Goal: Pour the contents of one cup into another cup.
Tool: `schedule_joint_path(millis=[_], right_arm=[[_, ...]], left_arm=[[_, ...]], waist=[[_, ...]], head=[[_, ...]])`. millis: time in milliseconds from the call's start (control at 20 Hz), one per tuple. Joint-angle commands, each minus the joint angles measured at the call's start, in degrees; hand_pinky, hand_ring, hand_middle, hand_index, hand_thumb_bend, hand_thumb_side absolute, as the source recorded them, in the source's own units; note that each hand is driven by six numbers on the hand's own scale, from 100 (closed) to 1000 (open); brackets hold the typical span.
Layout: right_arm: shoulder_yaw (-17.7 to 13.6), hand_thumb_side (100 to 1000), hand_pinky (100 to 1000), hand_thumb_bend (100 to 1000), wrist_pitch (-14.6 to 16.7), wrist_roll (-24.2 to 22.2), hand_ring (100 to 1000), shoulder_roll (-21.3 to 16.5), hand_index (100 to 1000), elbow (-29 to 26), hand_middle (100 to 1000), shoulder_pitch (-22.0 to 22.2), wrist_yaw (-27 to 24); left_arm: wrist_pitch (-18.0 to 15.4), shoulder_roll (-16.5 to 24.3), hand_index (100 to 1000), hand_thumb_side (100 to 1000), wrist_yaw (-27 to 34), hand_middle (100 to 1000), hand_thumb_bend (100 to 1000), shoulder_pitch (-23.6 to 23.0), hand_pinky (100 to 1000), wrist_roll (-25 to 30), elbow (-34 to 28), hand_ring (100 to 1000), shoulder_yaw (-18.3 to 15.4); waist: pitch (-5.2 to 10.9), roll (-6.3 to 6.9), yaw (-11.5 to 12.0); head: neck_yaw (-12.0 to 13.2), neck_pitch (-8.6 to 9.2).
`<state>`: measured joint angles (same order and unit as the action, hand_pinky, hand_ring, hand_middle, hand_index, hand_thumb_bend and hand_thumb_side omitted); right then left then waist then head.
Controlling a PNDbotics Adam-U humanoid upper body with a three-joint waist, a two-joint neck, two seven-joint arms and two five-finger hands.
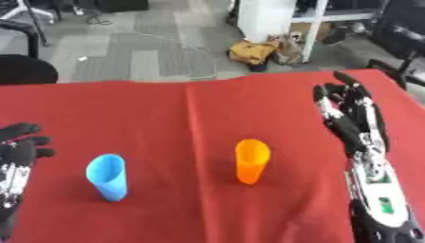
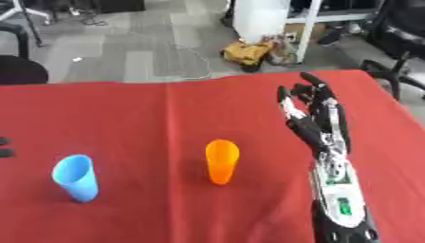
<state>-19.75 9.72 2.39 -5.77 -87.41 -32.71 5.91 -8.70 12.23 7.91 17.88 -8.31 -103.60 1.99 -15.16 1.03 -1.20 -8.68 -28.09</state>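
Blue cup lower left, orange cup centre, both upright on red table, contents not visible. Right hand at right and left hand at left edge: right fingers bent, both holding nothing.

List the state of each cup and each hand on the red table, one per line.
blue cup: upright on the red tablecloth, untouched, contents not visible.
orange cup: upright, untouched, contents not visible.
right hand: open, fingers bent, above the cloth to the right of the orange cup, holding nothing.
left hand: open, at the left edge, left of the blue cup, holding nothing.
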Motion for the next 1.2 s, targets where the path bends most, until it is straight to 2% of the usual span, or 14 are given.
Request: schedule_joint_path(millis=[50, 1200], right_arm=[[-0.3, 281, 862, 309, -0.4, 0.6, 820, -1.2, 825, -1.8, 524, -0.5, -0.9], [0.3, 284, 854, 287, -0.4, -0.7, 807, -1.0, 824, -1.9, 511, 0.2, -1.8]], left_arm=[[0.2, -0.1, 726, 418, -0.6, 664, 400, 0.0, 624, -0.5, -0.8, 658, -0.8], [0.6, -1.2, 728, 419, -1.4, 659, 371, -0.9, 623, 2.2, 0.3, 651, -0.4]], waist=[[1.02, 0.08, 0.0], [0.92, 0.15, 0.1]], head=[[0.0, 0.41], [0.5, 0.13]])
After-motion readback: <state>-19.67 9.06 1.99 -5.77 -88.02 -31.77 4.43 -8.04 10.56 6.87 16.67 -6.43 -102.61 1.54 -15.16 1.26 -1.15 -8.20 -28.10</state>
